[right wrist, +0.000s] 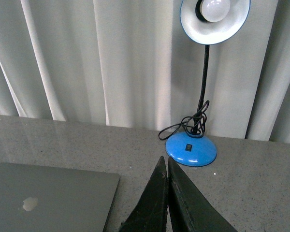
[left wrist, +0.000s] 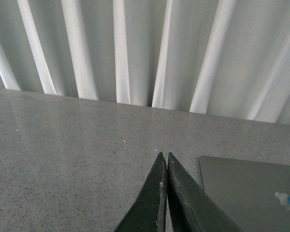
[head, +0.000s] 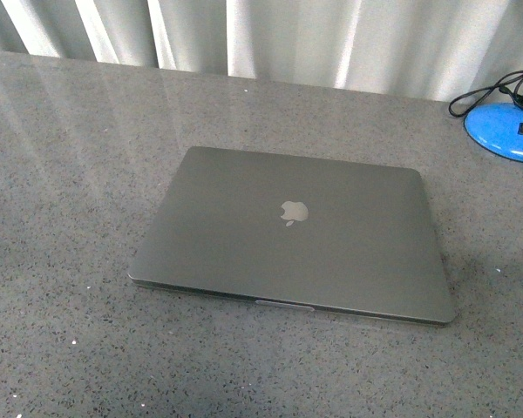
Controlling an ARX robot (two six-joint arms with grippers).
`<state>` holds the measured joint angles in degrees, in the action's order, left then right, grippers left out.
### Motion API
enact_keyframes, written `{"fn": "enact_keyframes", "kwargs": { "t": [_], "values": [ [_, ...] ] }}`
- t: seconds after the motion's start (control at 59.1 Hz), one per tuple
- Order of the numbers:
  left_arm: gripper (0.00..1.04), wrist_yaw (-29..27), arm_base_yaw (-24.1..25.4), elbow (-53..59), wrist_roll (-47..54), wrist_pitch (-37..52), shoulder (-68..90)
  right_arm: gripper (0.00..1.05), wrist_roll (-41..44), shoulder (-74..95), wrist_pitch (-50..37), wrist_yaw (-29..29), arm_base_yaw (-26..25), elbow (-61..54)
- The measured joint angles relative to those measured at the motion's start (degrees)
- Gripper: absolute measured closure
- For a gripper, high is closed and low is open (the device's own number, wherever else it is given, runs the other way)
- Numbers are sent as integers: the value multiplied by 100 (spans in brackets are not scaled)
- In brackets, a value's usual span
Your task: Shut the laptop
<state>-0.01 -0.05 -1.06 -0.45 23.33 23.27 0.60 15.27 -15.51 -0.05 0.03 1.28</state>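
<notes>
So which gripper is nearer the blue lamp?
Right. The right gripper points at the lamp, with the laptop beside it. The left gripper sees only the laptop's other side; no lamp shows there.

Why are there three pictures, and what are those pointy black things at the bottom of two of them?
They come from a robot with two arms. One camera sits on its body and looks down at the grey table, where a laptop lies with its lid shut. The other two cameras ride on the robot's wrists. The pointy black things are its pinchers: the left gripper and the right gripper. Both are pressed shut and hold nothing. The right wrist camera also sees a blue lamp standing by the white curtain.
</notes>
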Motion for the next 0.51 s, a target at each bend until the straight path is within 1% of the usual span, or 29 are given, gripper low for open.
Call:
{"fn": "enact_keyframes", "kwargs": {
  "t": [0.339, 0.423, 0.508],
  "values": [
    [101, -2, 0, 0, 0, -793, -811, 104, 0, -557, 560, 0, 0, 2],
    [101, -2, 0, 0, 0, -951, -973, 104, -4, -1226, 1438, 0, 0, 2],
    [101, -2, 0, 0, 0, -1137, -1152, 104, -7, -1502, 1526, 7, 0, 4]
  ]
}}
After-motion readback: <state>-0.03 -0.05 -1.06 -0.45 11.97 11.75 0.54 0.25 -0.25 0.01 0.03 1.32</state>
